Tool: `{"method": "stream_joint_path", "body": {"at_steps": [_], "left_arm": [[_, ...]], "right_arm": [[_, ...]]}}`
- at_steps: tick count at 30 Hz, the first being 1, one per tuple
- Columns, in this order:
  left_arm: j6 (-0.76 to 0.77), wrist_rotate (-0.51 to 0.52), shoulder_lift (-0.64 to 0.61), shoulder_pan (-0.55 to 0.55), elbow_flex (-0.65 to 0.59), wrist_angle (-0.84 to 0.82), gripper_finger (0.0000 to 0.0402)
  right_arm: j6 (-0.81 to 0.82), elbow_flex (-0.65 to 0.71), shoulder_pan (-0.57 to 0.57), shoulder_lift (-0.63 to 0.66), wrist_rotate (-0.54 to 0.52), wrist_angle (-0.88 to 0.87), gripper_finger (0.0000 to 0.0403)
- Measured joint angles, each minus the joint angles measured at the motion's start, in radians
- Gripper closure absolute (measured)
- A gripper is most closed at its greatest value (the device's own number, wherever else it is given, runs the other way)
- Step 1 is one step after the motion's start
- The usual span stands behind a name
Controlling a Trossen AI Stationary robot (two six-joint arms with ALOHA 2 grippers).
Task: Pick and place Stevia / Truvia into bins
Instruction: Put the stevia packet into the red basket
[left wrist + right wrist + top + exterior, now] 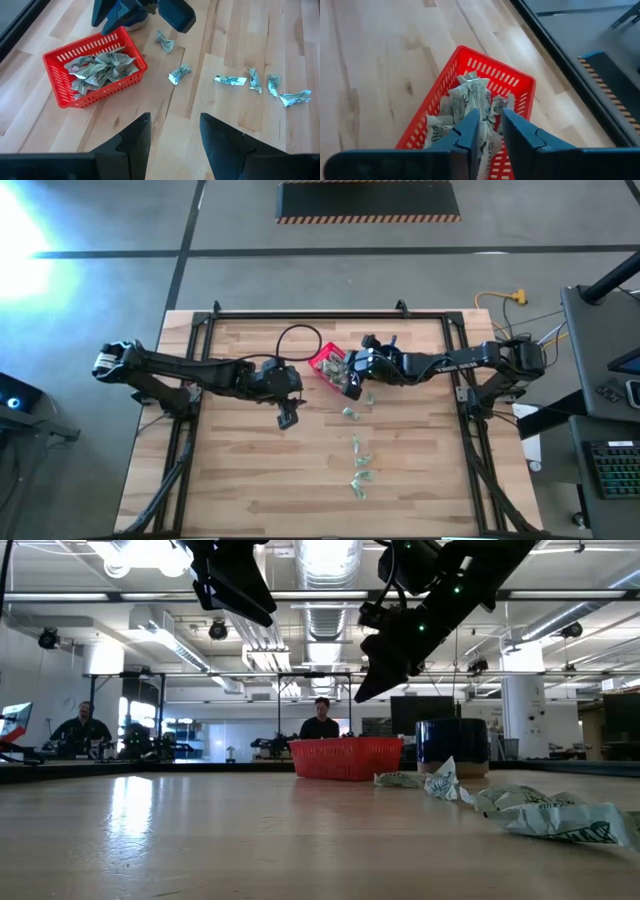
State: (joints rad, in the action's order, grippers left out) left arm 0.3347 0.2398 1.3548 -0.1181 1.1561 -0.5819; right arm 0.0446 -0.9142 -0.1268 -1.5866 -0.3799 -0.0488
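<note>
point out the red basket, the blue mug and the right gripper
red basket (131,51), left wrist view, rim corner
blue mug (452,745), low view, side wall
right gripper (490,131), right wrist view, between fingertips

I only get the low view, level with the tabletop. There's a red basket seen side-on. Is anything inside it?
Observer: Yes. Seen from above, the red basket holds a heap of crumpled Stevia sachets.
Operator: How many lie loose outside it? They overlap for me.
Observer: Six loose sachets, strung out in a rough line across the table.
Operator: Two arms hang overhead. Which one is over the basket?
Observer: The right gripper hangs directly above the heap. The left gripper hovers beside the basket, fingers open and empty.
</note>
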Motion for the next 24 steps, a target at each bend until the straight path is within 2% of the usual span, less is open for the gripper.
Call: {"method": "stream_joint_path", "body": {"at_steps": [3,7,9,14,24], "left_arm": [[-0.001,0.0,0.0,0.0,0.0,0.0,0.0248],[-0.009,0.003,0.0,0.0,0.0,0.0,0.0248],[-0.013,0.014,0.0,0.0,0.0,0.0,0.0248],[-0.037,0.056,0.0,0.0,0.0,0.014,0.0248],[-0.06,0.064,0.0,0.0,0.0,0.051,0.0248]], "right_arm": [[0.008,0.0,0.001,0.008,0.1,-0.03,0.0321],[0.008,0.0,0.004,0.011,0.402,-0.127,0.0314],[0.016,0.002,0.009,0.011,0.519,-0.183,0.0315],[0.071,0.025,0.039,0.011,0.539,-0.258,0.0325],[0.121,0.068,0.097,0.003,0.538,-0.216,0.033]]}}
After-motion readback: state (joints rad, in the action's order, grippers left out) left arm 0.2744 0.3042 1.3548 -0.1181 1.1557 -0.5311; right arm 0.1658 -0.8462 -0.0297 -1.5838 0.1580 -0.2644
